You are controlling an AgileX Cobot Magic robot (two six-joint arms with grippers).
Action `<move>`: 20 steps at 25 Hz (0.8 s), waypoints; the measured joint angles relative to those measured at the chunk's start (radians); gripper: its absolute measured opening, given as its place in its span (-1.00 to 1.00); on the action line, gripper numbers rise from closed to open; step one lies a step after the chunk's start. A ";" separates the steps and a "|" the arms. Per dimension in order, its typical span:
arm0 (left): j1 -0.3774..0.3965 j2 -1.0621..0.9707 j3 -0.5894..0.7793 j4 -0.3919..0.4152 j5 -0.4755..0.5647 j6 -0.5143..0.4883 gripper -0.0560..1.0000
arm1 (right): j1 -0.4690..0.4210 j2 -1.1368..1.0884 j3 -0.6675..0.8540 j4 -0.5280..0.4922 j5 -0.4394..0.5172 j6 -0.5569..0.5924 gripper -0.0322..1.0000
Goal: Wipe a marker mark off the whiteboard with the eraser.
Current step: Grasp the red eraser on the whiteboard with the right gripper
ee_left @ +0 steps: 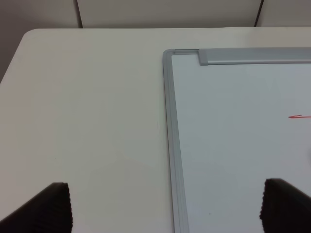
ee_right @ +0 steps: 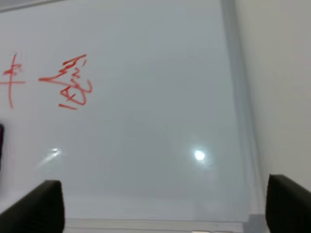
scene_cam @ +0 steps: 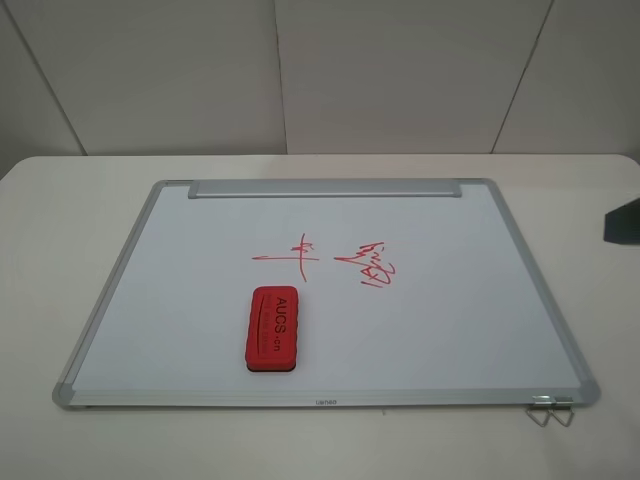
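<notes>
A pale, matt table [scene_cam: 60, 200] stands before a wall of plain off-white panels [scene_cam: 300, 70]. The whiteboard [scene_cam: 450, 330] lies flat on the table, with its silver tray strip [scene_cam: 325, 188] along the far edge and a small wire clip [scene_cam: 553, 408] at its near right corner. The marker mark [scene_cam: 290, 257], a thin red cross, sits near the middle of the board, with a denser red scribble [scene_cam: 368, 265] just to its right. The eraser [scene_cam: 272, 328] rests on the board just on the near side of the mark, apart from it, its long axis running from the near edge toward the far edge and its lettering facing up. The left gripper [ee_left: 167, 208] is released, its dark fingers [ee_left: 56, 204] spread wide, well short of the board's far left corner. The right gripper [ee_right: 165, 206] is also released, spread over the board's near right part, with the mark and scribble beyond it. Neither claw touches the eraser. A dark shape [scene_cam: 622, 220] at the table's right edge cannot be made out.
</notes>
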 joint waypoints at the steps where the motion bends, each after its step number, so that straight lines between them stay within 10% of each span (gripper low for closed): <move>1: 0.000 0.000 0.000 -0.001 0.000 0.000 0.57 | 0.060 0.064 -0.018 0.001 -0.018 0.012 0.49; 8: 0.000 0.000 0.000 -0.001 0.000 0.000 0.57 | 0.429 0.598 -0.233 -0.005 -0.115 0.206 0.49; 20: 0.000 0.000 0.000 0.000 0.000 0.000 0.57 | 0.741 1.126 -0.674 -0.004 -0.081 0.358 0.49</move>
